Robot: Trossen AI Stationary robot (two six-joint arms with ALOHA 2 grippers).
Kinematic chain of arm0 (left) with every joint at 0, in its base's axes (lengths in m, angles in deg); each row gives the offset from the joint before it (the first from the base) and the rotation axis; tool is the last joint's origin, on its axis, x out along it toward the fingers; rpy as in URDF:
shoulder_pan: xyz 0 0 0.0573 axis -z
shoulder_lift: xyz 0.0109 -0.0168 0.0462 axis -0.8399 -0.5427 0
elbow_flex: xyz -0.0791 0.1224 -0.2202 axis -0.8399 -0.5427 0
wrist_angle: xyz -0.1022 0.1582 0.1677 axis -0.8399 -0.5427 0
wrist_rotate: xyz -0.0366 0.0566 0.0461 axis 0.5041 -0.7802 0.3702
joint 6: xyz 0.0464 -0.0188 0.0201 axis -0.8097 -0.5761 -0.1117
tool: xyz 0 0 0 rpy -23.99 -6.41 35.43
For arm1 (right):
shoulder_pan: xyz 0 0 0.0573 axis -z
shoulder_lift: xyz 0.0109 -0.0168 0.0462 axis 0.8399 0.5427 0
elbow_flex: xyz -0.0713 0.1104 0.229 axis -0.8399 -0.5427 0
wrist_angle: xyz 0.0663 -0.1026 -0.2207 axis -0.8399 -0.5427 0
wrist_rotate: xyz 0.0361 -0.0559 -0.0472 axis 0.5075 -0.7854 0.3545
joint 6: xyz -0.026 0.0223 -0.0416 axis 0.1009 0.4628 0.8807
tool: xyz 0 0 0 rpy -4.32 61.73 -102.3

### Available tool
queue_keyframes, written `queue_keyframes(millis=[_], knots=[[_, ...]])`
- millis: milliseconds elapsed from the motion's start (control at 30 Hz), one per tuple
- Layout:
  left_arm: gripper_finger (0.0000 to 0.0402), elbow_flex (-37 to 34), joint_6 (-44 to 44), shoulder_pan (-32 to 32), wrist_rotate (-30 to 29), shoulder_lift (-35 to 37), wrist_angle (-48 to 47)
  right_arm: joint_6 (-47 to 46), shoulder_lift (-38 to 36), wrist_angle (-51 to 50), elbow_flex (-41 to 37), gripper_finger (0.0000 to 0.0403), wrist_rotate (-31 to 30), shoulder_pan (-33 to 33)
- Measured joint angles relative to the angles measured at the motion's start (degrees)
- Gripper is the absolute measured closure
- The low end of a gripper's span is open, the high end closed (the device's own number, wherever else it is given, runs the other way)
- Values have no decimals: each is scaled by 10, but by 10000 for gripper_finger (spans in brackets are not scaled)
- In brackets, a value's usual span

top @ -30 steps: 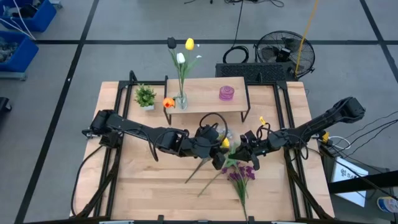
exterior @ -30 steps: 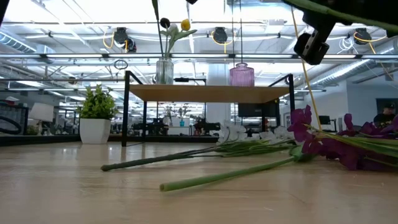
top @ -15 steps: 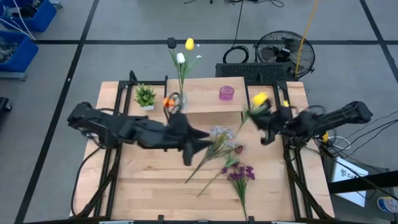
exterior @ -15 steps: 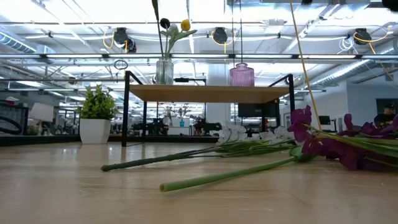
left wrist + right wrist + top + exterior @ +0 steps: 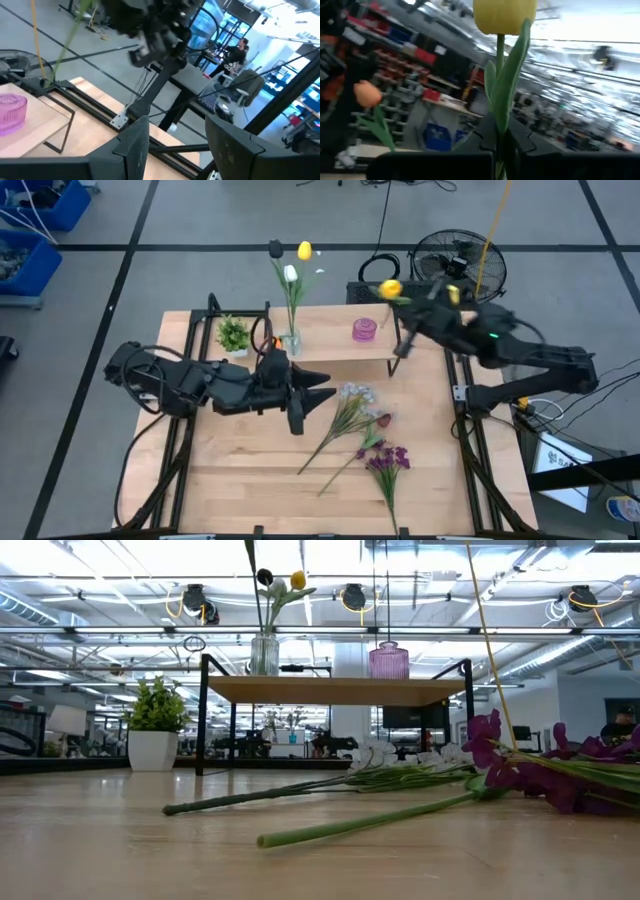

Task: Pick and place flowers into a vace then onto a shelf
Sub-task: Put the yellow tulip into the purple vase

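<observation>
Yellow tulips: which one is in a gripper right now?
The yellow tulip near the shelf's right end, clamped by the right gripper. The other yellow tulip stands in the clear vase.

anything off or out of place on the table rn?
Nothing damaged or spilled. Three flowers lie loose on the table: a lilac-white spray, a dark red tulip and purple blooms, not yet in a vase. The pink vase on the shelf is empty. The right tool holds a yellow tulip aloft.

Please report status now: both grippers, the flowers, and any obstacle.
Right gripper shut on yellow tulip, raised beside shelf. Left gripper open, empty. Lilac spray, dark red tulip and purple blooms lying on table. Nothing blocking.
</observation>
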State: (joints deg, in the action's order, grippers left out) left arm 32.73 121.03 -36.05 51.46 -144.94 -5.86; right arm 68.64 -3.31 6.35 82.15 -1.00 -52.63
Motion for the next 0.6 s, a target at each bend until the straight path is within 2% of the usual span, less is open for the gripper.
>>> queue_keyframes(millis=[100,300,600], knots=[[204,0,1,0,1,-1,-1,-28,37,11,0,403,71,46],[204,0,-2,4,1,-1,-9,-25,95,41,-4,403,75,96],[204,0,3,4,1,-1,-26,-72,119,54,-3,403,91,136]])
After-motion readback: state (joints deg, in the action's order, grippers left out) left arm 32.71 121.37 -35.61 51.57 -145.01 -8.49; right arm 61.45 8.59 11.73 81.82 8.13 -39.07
